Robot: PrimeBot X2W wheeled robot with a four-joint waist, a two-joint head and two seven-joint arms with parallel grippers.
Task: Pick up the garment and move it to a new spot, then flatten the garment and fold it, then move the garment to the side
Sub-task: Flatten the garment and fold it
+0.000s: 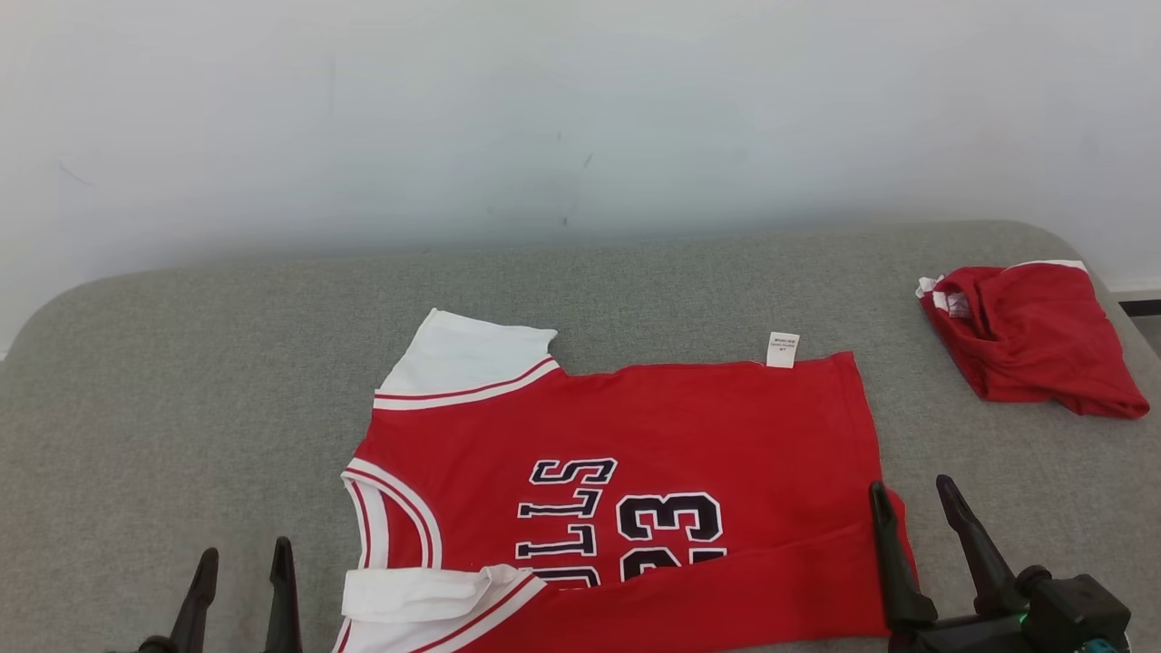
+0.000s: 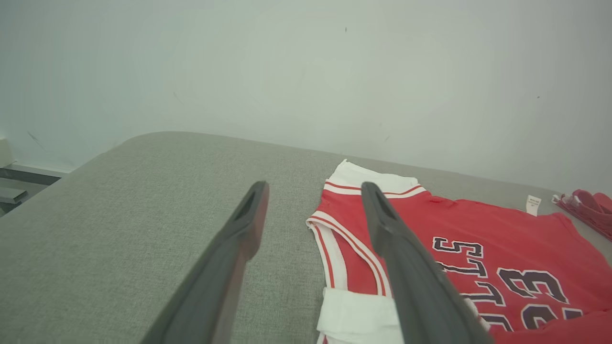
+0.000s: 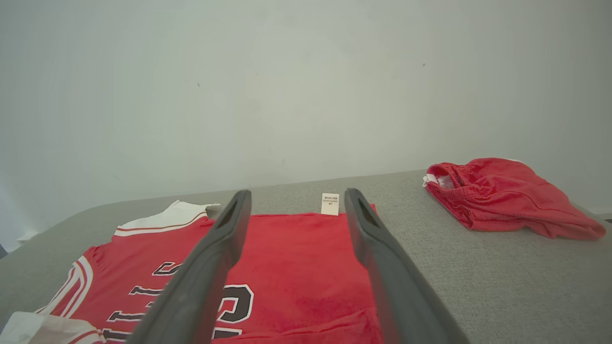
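The garment (image 1: 671, 426) is a red jersey with white sleeves and dark lettering, spread on the grey surface with its near edge folded up over the print. It also lies at the right of the left wrist view as the garment (image 2: 478, 229) and under the fingers in the right wrist view as the garment (image 3: 296, 253). My left gripper (image 1: 243, 558) stands open at the lower left, left of the jersey's sleeve, nothing between its fingers. My right gripper (image 1: 912, 494) stands open at the jersey's lower right corner, holding nothing.
A second crumpled red garment (image 1: 1029, 336) lies at the far right of the grey padded surface (image 1: 181, 381), near its rounded edge. A pale wall rises behind. Bare grey fabric stretches left of the jersey and between the two garments.
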